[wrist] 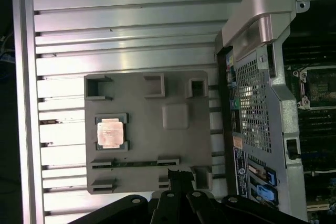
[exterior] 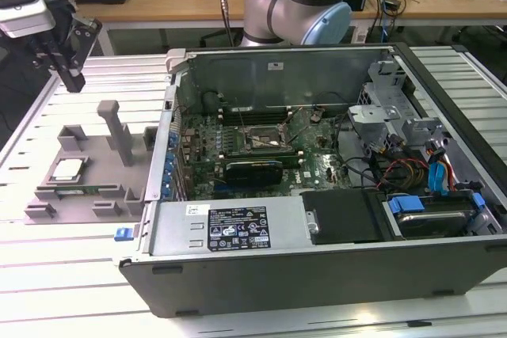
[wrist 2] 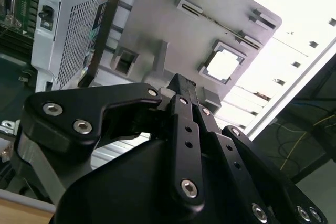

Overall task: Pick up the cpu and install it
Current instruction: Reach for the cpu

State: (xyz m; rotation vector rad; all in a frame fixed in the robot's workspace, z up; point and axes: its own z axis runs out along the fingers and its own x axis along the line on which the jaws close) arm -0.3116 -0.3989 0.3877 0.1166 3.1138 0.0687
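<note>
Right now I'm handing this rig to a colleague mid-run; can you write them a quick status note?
Tool: shut, empty, raised above the table near the grey holder.
cpu: lying in its pocket in the holder, untouched.
Socket inside the open case: looks empty.
Done: nothing yet. Left: pick-up and install.

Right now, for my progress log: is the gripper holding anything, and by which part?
Nothing is held. The cpu lies in its pocket on the grey tray, and the gripper hangs clear of it.
</note>
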